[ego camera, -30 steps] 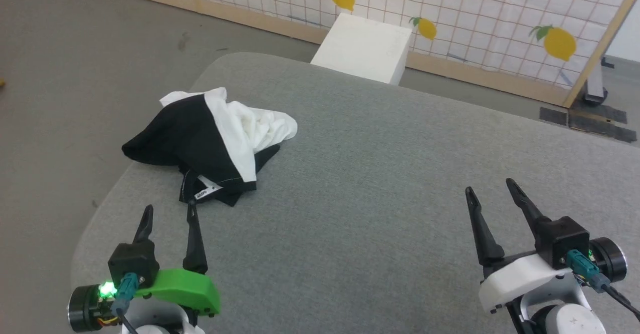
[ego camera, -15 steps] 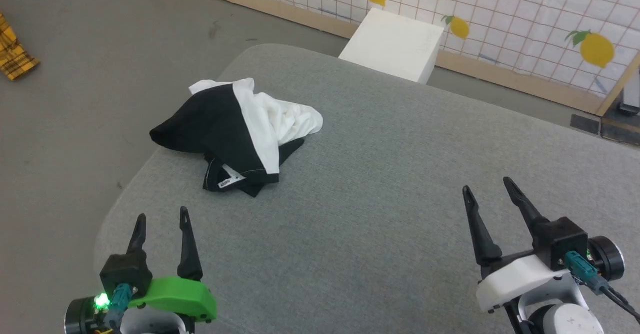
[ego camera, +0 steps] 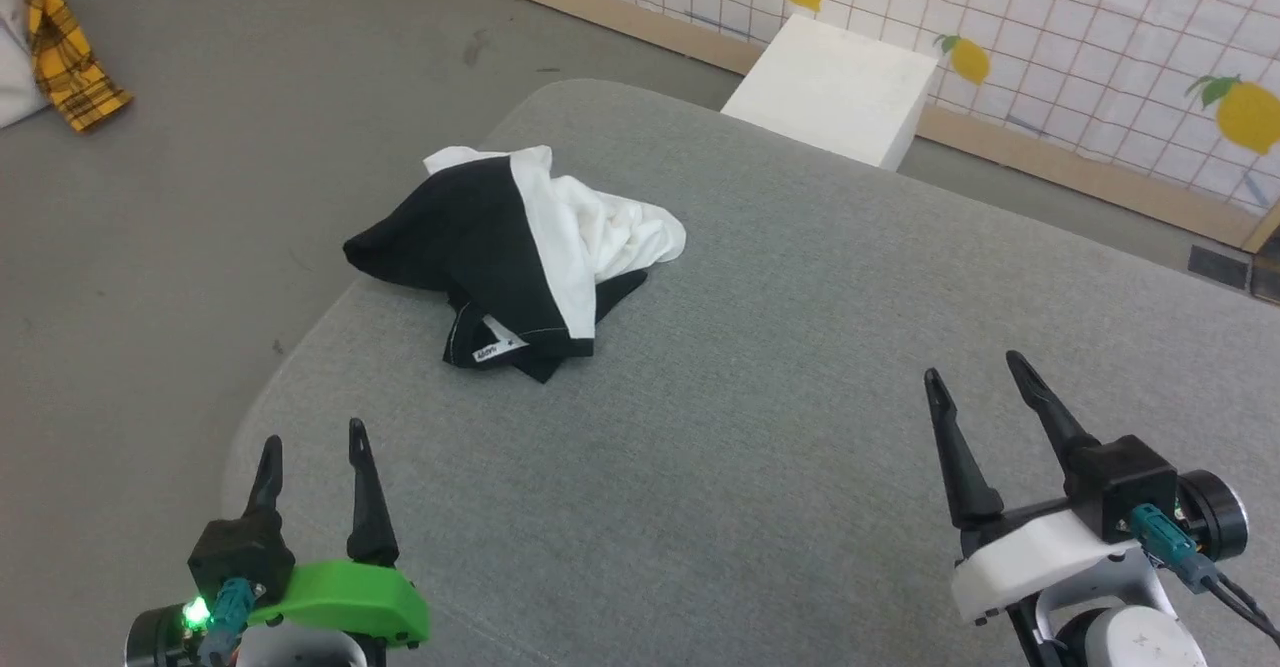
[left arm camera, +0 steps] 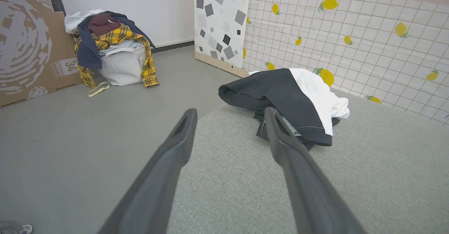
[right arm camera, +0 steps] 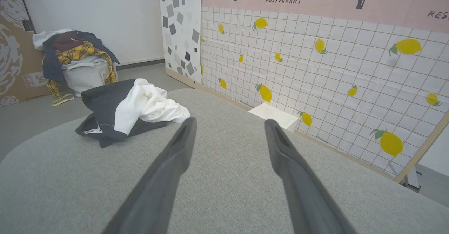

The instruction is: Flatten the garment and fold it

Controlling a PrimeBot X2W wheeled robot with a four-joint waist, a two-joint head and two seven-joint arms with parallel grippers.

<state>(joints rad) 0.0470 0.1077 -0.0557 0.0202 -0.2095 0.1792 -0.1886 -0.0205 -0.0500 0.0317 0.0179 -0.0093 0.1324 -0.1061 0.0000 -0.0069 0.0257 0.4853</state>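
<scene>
Now garment [ego camera: 510, 247] lies crumpled near rounded corner of grey fabric table [ego camera: 780, 447], black panel up, white body bunched behind. Left gripper [ego camera: 313, 432] near garment, right gripper [ego camera: 974, 366] well apart from it; both jaws spread, empty. Beyond garment: white box [ego camera: 835, 87], lemon-grid panel [ego camera: 1100, 17]. Left of garment: grey floor [ego camera: 200, 197], plaid clothes pile [left arm camera: 115, 41].

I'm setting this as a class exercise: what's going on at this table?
A two-armed robot faces a crumpled soft shirt, black and white, heaped near the far left corner of the grey fabric-covered table. Its left tool and right tool are both open, hold nothing, and sit apart from the shirt. Flattening has not started.
</scene>
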